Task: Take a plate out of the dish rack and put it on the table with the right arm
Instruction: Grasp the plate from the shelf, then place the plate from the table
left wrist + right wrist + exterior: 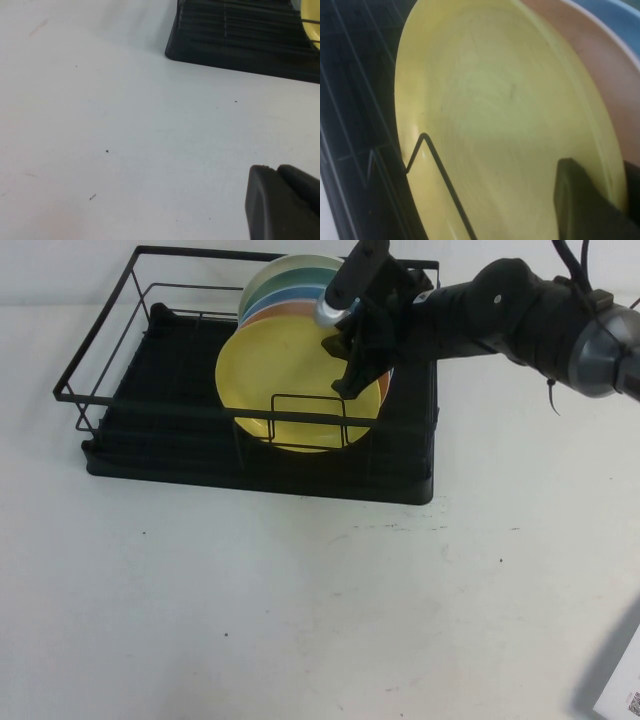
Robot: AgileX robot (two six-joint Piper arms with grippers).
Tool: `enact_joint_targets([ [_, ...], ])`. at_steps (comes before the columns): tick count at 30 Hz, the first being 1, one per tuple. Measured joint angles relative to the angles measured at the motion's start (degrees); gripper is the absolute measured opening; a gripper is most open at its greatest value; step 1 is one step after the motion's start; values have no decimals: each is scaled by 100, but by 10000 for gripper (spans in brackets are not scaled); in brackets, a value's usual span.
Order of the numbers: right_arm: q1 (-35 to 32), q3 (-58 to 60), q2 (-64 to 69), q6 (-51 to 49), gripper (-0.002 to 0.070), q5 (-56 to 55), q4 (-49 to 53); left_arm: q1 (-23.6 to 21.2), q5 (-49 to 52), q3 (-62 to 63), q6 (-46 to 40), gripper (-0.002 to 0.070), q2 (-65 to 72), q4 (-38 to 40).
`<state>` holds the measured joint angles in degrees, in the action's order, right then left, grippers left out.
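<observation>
White bench [300,610] with small dark specks lies in front of the dish rack [150,455]. Left hand [282,202] hangs low over the bench near the rack; I cannot tell its fingers. Inside the rack, the yellow plate [285,380] stands upright in front, with the right hand [362,360] closed on its edge.

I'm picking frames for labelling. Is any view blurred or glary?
High view: sharp, even light, the right gripper at the yellow plate. Right wrist view: the plate is soft, slightly smeared. Left wrist view: the left gripper is out of focus over the table.
</observation>
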<state>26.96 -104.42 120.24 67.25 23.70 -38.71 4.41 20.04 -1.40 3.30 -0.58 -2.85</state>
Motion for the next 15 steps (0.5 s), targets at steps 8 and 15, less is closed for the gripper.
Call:
enact_joint_targets([
  [8, 0, 0, -475, 4, 83, 117, 36, 0, 0, 0, 0, -4, 0, 0],
  [15, 0, 0, -1410, -455, 74, 550, 51, 0, 0, 0, 0, -4, 0, 0],
])
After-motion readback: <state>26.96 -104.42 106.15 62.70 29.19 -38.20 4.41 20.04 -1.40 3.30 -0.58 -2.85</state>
